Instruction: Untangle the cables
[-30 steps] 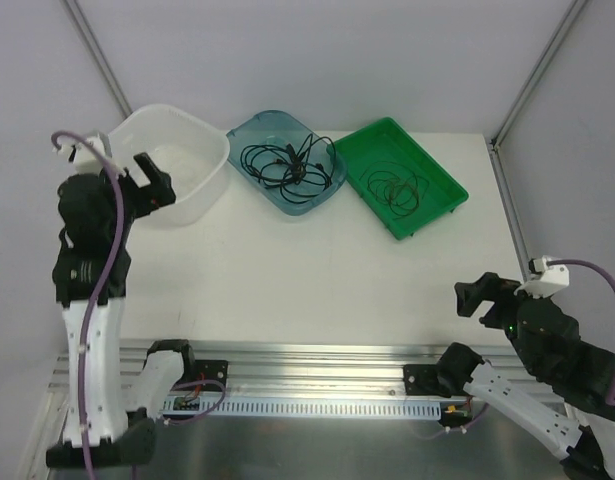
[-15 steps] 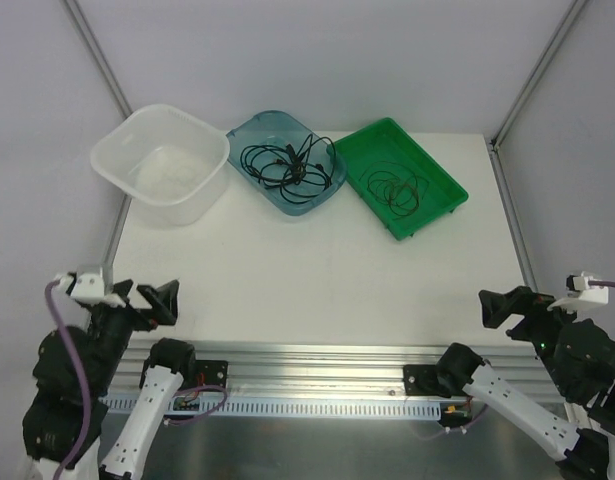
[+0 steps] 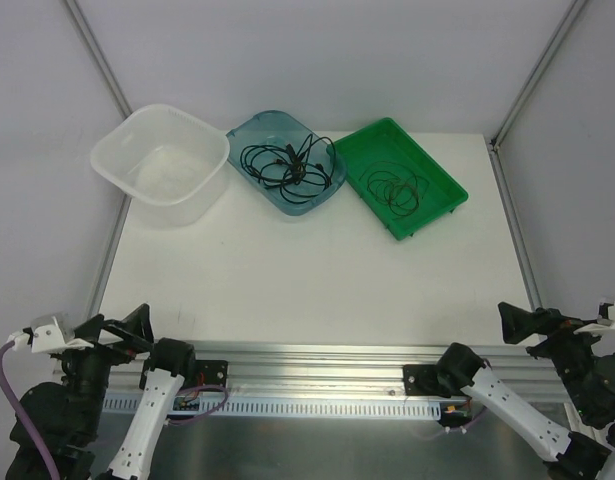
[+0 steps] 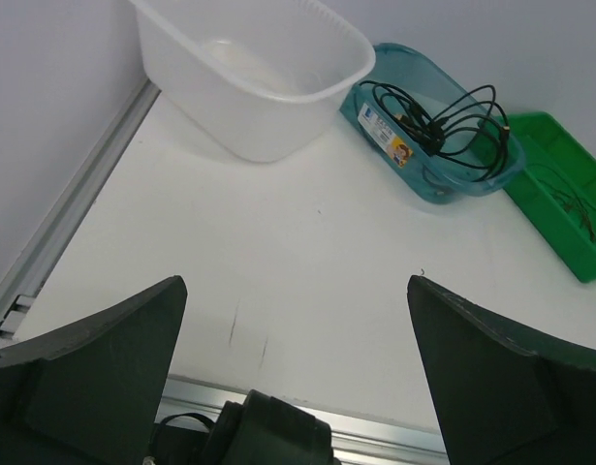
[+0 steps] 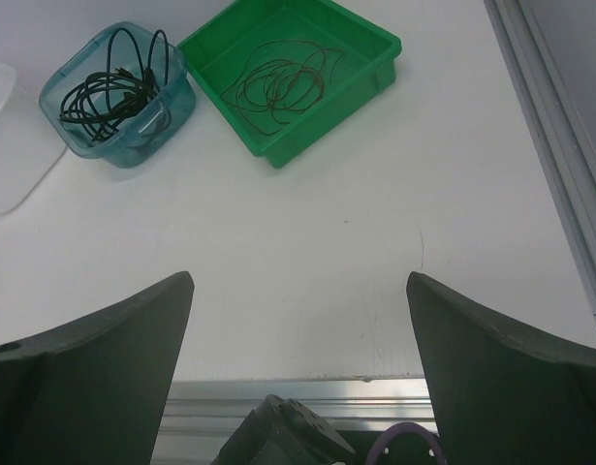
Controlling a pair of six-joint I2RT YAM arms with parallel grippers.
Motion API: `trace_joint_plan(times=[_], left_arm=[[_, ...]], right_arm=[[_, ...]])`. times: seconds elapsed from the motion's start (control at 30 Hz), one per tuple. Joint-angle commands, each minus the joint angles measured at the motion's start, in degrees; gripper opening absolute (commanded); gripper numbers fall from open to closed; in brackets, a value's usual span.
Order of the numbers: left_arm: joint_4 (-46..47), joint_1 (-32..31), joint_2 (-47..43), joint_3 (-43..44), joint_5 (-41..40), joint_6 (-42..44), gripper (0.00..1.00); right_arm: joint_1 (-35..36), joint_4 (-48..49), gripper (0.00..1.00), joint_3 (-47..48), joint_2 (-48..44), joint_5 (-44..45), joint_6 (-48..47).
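The black cables (image 3: 287, 162) lie in a loose tangle inside the blue tub (image 3: 243, 136), several loops crossing one another, with two arcs rising above its rim and what look like small plugs among them. Just right of the blue tub stands a green tray (image 3: 365, 133) holding thinner dark brown cable (image 3: 395, 188) in a flat overlapping coil; whether that is one cord or several is hard to tell. Left of the blue tub sits a white tub (image 3: 162, 165). All three rest at the far side of the desk (image 3: 317, 270). The left tool (image 4: 296, 286) and right tool (image 5: 299, 279) hang well short of the blue tub, at the near edge, each with its fingers spread wide and holding nothing.
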Motion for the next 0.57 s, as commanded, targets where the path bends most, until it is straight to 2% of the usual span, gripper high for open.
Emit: trace_joint_plan(times=[0.0, 0.53], left_arm=[[-0.5, -0.4, -9.2, -0.8, -7.3, -3.6, 0.99], [-0.4, -1.0, -9.4, -2.3, -7.1, -4.9, 0.99]], right_arm=[[0.3, -0.6, 0.97, 0.3, -8.4, 1.0, -2.0], [0.5, -0.2, 0.97, 0.1, -9.8, -0.8, -3.5]])
